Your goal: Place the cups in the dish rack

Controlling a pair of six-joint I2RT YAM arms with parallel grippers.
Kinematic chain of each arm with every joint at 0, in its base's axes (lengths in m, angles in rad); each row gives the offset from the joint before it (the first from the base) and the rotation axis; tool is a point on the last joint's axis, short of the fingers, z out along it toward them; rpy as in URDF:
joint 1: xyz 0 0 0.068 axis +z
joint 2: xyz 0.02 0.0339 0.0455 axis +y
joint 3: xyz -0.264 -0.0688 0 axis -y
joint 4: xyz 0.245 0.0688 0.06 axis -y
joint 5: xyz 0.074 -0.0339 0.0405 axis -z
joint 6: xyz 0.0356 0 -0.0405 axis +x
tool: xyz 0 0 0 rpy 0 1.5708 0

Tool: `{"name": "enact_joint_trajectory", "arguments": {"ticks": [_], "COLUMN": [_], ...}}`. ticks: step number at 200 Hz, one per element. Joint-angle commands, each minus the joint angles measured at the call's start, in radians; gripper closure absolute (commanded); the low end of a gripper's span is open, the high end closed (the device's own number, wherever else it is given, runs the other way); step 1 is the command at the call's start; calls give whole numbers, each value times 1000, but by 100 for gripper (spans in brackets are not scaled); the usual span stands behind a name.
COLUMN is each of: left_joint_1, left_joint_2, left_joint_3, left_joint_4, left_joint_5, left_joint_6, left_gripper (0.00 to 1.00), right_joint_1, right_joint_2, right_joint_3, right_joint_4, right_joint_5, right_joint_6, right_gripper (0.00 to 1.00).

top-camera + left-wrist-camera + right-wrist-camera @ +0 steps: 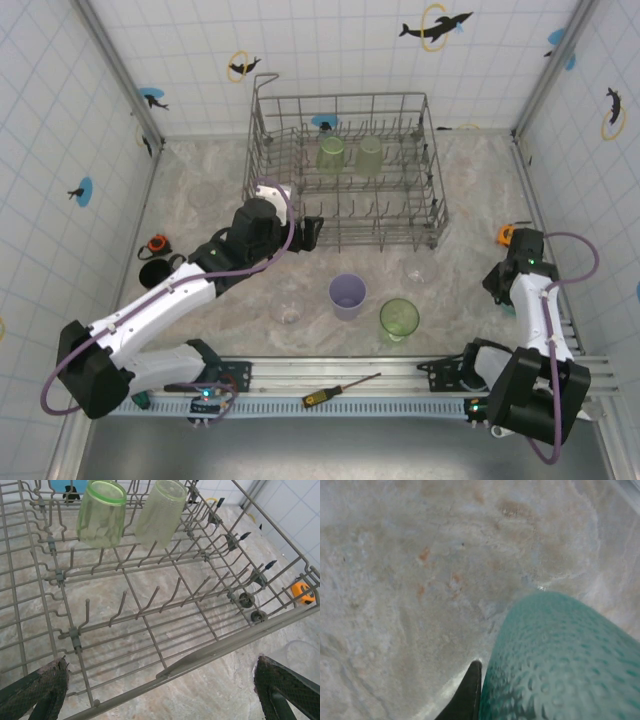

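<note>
Your left fingers (37, 692) stand wide apart at the near rim of the dish rack (210, 652). Two pale green cups (102, 515) sit at the rack's far end. Your right fingers (467, 695) are clamped on the teal cup (560, 665), at the right side of the desk (395, 580).

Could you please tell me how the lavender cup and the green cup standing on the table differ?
The lavender cup looks opaque; the green cup is translucent. The lavender cup stands nearer the dish rack; the green cup stands to its right, closer to the near edge of the table. Both stand upright, mouths up, outside the rack.
</note>
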Motion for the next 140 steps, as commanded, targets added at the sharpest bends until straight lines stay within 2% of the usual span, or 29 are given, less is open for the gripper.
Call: {"name": "enact_joint_trajectory", "arguments": {"ticks": [1,45,82,119,140], "left_joint_1": [5,5,4,5,5], "left_joint_2": [8,26,28,24,46], "left_joint_3": [-2,15,18,28,89], "left_joint_4": [-6,-12,-13,-13,-18], "left_joint_5": [-12,-20,-24,-35,-37], "left_joint_6": [-13,-16,-37,-43,13], "left_gripper": [2,2,2,2,2], "right_joint_1": [-5,-3,4,24,38], "right_joint_2": [19,-20,-40,4,44], "right_joint_3": [-9,53,170,296,358], "right_joint_4": [6,-13,-13,-35,-9], "right_joint_5": [-27,-61,-174,-191,-231], "right_joint_6": [2,-18,-34,-39,-51], "right_gripper": [100,100,100,100,100]}}
